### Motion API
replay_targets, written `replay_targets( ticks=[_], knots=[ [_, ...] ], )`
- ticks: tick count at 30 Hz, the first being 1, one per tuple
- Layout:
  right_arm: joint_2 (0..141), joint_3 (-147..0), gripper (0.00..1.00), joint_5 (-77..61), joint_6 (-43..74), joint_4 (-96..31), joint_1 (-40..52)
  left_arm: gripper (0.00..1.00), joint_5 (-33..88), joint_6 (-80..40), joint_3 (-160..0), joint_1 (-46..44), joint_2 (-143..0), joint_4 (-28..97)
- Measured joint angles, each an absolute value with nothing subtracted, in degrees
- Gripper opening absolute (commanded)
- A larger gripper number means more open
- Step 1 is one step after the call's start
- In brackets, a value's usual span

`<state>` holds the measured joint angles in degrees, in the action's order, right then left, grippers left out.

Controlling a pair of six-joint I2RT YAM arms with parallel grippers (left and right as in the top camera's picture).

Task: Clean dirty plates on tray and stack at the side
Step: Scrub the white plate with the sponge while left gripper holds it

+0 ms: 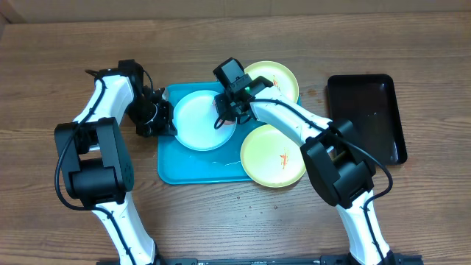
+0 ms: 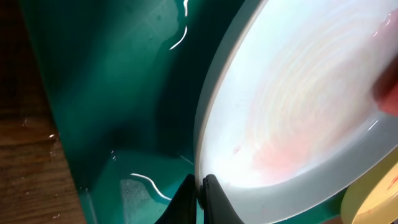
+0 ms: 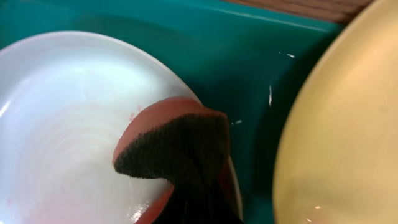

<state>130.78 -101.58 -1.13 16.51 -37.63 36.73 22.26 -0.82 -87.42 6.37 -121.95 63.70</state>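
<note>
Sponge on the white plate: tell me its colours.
The sponge is orange-red with a dark face; clearest in right wrist view.

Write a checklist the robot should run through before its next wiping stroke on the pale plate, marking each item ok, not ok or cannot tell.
1. Left gripper pinches the pale plate by its rim: ok.
2. Sponge in right gripper touches that plate: ok.
3. Pale plate wiped clean: not ok, faint pink film shows.
4. Plate lying flat on the tray: cannot tell.
5. Near green plate clean: not ok, orange smear shows.
</note>
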Motion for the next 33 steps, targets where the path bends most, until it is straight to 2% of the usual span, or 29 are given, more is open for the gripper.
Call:
replay_targets(
  ticks=[21, 33],
  knots=[
    [132.0, -101.6, 0.04, -11.7, 17.6, -35.6, 44.5, 0.04, 20.8, 2.0, -87.4, 6.4, -122.0, 64.7],
    [132.1, -101.6, 0.04, -4.0, 17.8, -31.6, 37.4, 0.04, 21.5, 2.1, -87.4, 6.4, -122.0, 64.0]
  ],
)
